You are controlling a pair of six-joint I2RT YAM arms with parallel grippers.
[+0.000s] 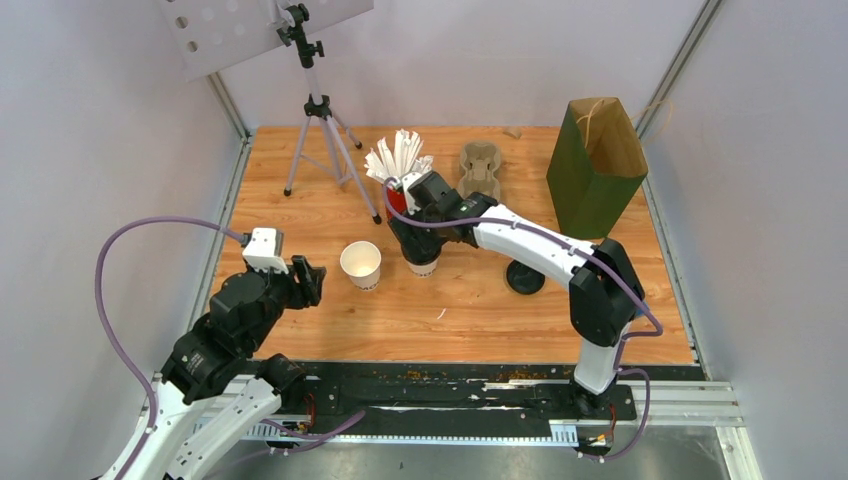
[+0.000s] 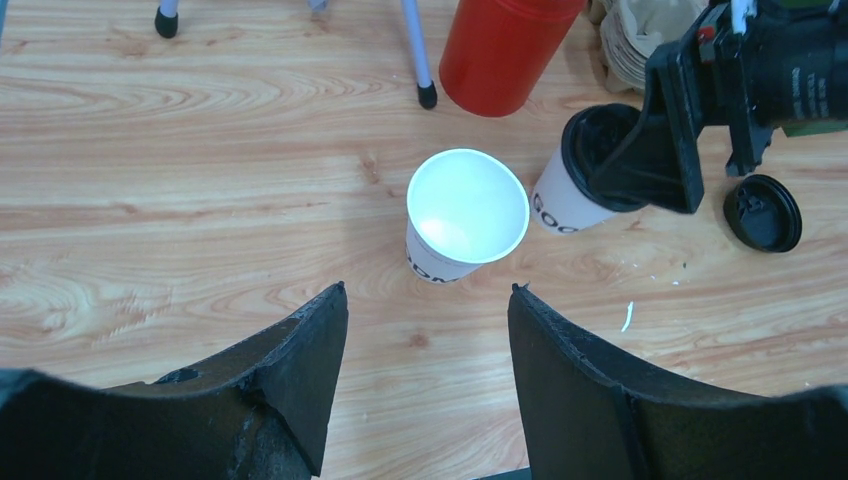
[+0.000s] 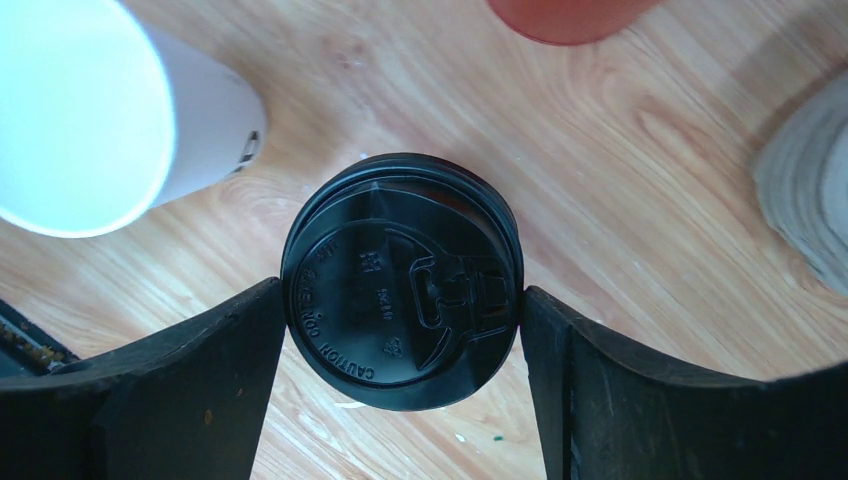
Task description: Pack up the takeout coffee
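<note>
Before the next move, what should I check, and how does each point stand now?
1. Black plastic lid on the white paper cup at the right gripper: ok.
2. Right gripper gripping that lid: cannot tell.
3. Second white paper cup lidded: not ok; loose black lid lies on the wooden table.
4. Left gripper open, empty: ok.
5. Green paper bag upright, mouth open: ok.

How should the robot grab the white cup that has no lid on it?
Probably by the side wall of the open cup, just under the rim, coming from the near side, where the left gripper faces it with fingers apart. It stands upright and round, with nothing close on that side.
</note>
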